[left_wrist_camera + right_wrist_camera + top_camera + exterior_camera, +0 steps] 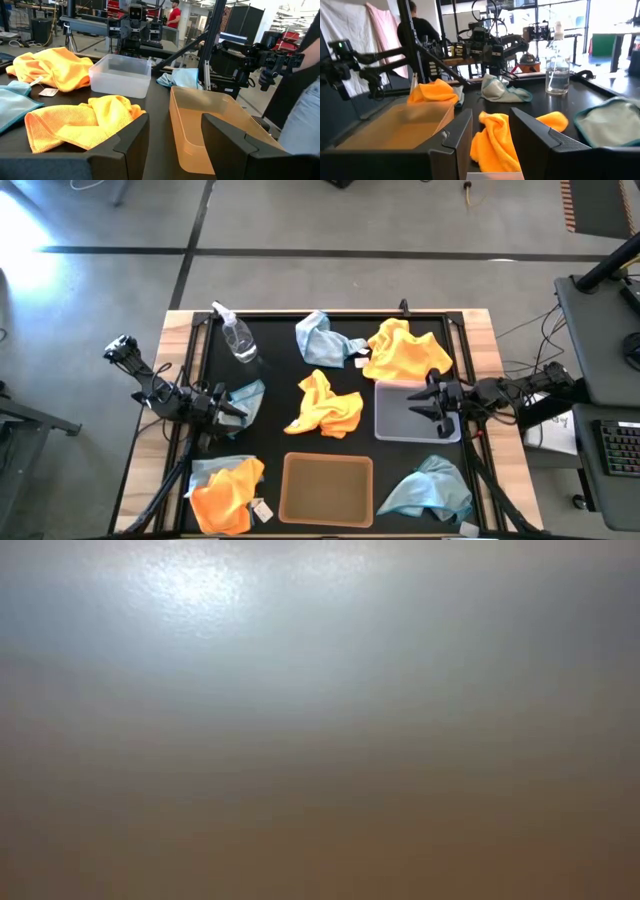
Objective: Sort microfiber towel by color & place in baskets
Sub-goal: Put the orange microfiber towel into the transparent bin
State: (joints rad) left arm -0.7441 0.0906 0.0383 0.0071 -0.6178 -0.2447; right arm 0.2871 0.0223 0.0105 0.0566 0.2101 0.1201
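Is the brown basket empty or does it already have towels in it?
Empty. The brown basket shows a bare floor from above, and the left wrist view shows only its bare inside; every towel lies outside it.

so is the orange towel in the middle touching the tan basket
Apart. The high view shows bare black mat between the middle orange towel and the tan basket below it.

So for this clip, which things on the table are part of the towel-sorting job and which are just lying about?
Part of the job:
- orange towels: centre, far right, near left
- blue towels: far centre, left, near right
- grey basket
- tan basket

Lying about:
- clear spray bottle
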